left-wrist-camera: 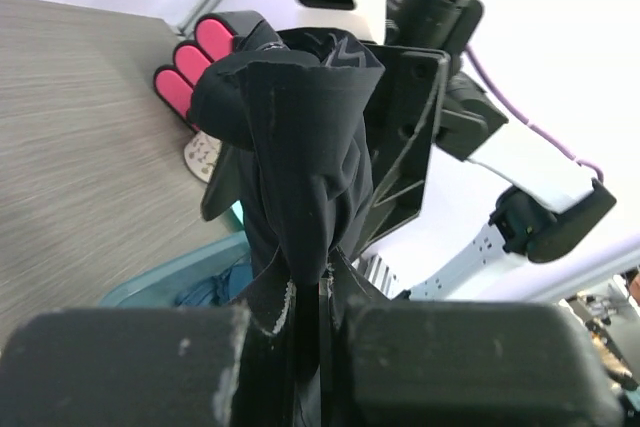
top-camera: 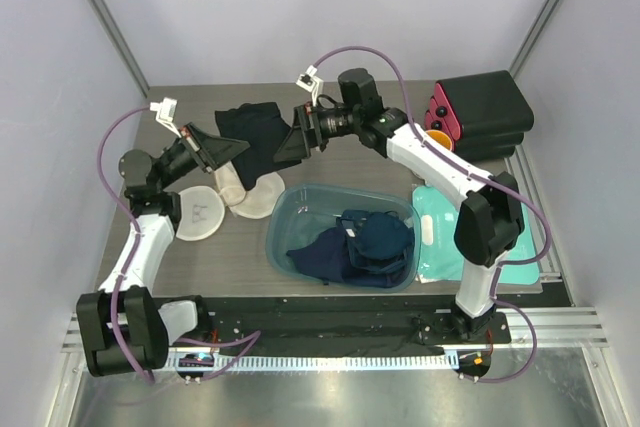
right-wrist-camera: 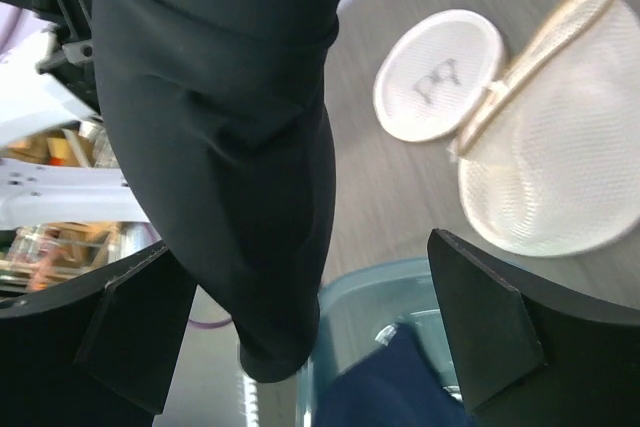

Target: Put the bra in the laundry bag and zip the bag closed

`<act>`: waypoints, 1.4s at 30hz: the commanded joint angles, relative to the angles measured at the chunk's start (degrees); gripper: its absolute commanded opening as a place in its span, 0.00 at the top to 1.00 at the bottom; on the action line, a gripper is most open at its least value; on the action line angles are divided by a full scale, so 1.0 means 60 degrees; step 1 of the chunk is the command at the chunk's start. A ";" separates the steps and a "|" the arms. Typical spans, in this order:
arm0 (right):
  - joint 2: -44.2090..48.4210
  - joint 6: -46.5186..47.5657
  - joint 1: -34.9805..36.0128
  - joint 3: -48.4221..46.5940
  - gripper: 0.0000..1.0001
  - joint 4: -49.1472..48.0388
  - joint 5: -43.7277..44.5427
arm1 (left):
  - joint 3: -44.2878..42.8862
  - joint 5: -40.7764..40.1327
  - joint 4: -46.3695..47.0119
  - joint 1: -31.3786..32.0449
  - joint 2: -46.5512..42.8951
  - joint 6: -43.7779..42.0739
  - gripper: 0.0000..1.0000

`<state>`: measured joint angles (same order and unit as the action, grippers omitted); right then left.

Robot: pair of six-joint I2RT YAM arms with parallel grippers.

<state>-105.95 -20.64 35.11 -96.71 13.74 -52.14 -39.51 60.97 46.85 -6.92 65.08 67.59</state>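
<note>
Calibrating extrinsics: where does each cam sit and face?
Top external: above and behind the bases, looking down at the table; left arm and right arm show.
Left wrist: on left arm, facing the right arm; own jaws at bottom, shut on the bra.
Right wrist: on right arm, angled down at the laundry bag; own jaws apart at lower corners.
Shared: the bra in all three.

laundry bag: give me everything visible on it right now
The laundry bag is a cream-white mesh pouch, lying unzipped and splayed open like a clamshell on the grey wood-grain table, just left of the teal tub. Its two round halves lie side by side, joined at one edge. The left disc shows a small dark emblem facing up; the right shows its mesh inside with a tan rim. It looks soft and empty. It rests on the table; whether it touches the tub, I cannot tell.
</note>
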 commanded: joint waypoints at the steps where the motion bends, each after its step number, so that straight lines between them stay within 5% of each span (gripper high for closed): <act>1: 0.0930 -0.1889 -0.0051 0.0779 0.00 -0.3193 -0.0918 | -0.0374 0.0458 0.0878 0.0347 -0.0256 0.0175 1.00; 9: 0.1033 -0.2550 0.0519 0.1045 0.02 -0.4222 -0.0436 | -0.0374 0.0444 0.0863 0.0845 -0.0021 0.0146 1.00; 16: 0.0740 -0.3122 0.0593 0.1001 0.16 -0.4692 -0.0392 | -0.0388 0.0561 0.0572 0.0860 -0.0167 0.0014 1.00; 18: 0.0652 -0.3209 0.0608 0.0898 0.23 -0.4677 -0.0378 | -0.0374 0.0561 0.0512 0.0889 -0.0168 -0.0074 1.00; 20: 0.0564 -0.3384 0.0608 0.0825 0.45 -0.4794 -0.0436 | -0.0403 0.0532 0.0279 0.0889 -0.0153 -0.0219 1.00; 25: 0.0432 -0.3371 0.0593 0.0883 0.72 -0.4780 -0.0422 | -0.0549 0.0444 -0.0248 0.0875 -0.0182 -0.0498 0.99; 26: 0.0403 -0.3356 0.0593 0.0883 0.76 -0.4780 -0.0363 | -0.0607 0.0342 -0.0859 0.0889 -0.0226 -0.0644 0.94; 29: 0.0227 -0.3400 0.0564 0.0752 0.91 -0.4678 -0.0173 | -0.0856 -0.0155 -0.2119 0.0860 -0.0430 -0.1506 0.52; 30: 0.0140 -0.3458 0.0506 0.0722 0.95 -0.4648 -0.0071 | -0.1002 -0.0751 -0.3923 0.0831 -0.0504 -0.2322 0.34; 31: 0.0110 -0.3401 0.0476 0.0606 0.97 -0.4300 0.0307 | -0.1294 -0.1091 -0.4739 0.0802 -0.0592 -0.2736 0.30; 34: 0.0022 -0.3021 0.0140 0.0328 0.99 -0.3203 0.0939 | -0.1646 -0.2892 -0.7685 0.0335 -0.1046 -0.3587 0.30; 37: 0.0051 -0.2102 -0.0051 -0.0008 0.99 -0.1813 0.1817 | -0.1532 -0.3350 -0.8990 -0.1126 -0.1281 -0.3314 0.34; 42: 0.0081 -0.1482 -0.0081 -0.0157 0.99 -0.0972 0.2801 | -0.1458 -0.4869 -1.1057 -0.1777 -0.0960 -0.3618 0.44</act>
<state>-106.65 -34.63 34.74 -94.19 2.85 -41.50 -47.29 41.56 -3.16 -16.38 58.24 49.28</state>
